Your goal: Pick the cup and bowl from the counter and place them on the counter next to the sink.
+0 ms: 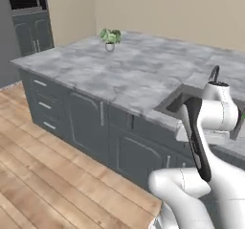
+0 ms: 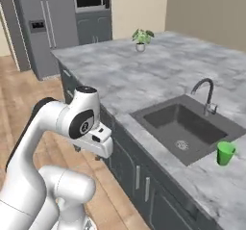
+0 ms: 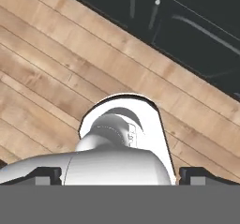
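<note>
- My tool [image 3: 119, 174] hangs low in front of the dark cabinets, pointing down at the wooden floor [image 3: 56, 78]; its jaws stand fully spread and grasp nothing.
- The cup [image 2: 225, 153] stands upright on the desk [image 2: 158, 75], just beside the near right corner of the sink [image 2: 185, 123] and close to the desk's front edge.
- I judge that the cup may already be where it belongs, since it sits next to the sink; I cannot say more than that.
- The bowl is not something I can place from here, so I treat that half of the job as not yet done.
- A small potted plant [image 1: 110, 37] sits far back on the desk, well apart from the sink and faucet [image 2: 206, 95].
- What is left, as I judge it: find the bowl, lift it and set it by the sink.
</note>
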